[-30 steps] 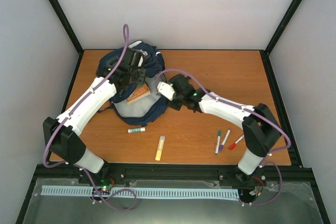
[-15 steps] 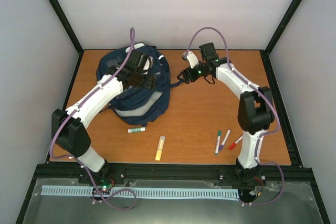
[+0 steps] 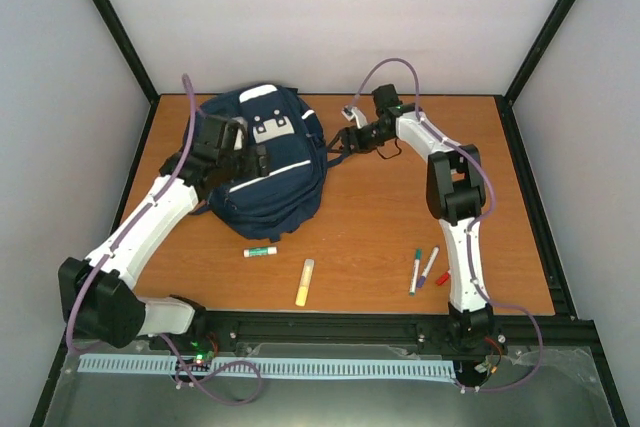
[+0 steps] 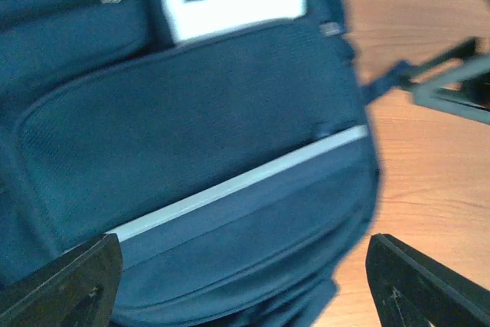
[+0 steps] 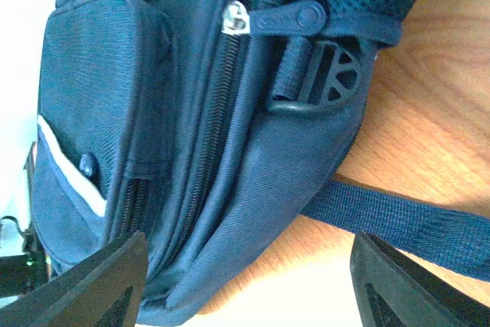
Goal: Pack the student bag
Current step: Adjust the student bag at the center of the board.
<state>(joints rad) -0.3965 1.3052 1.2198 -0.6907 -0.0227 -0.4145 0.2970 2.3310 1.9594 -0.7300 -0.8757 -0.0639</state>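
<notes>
From above, the student bag (image 3: 270, 162) lies front up on the counter (image 3: 400, 217) near the far left corner. The left jaws sit over its left side and the right jaws are just beside its right side. A glue stick (image 3: 260, 249), a yellow highlighter (image 3: 305, 282) and three markers (image 3: 430, 267) lie toward the near edge.

The left wrist view is blurred. The navy bag fills most of it, and the jaws are spread wide, holding nothing.

In the right wrist view the jaws are also wide apart and empty, facing the bag's zipper (image 5: 207, 135), buckle (image 5: 321, 78) and strap (image 5: 398, 220).
</notes>
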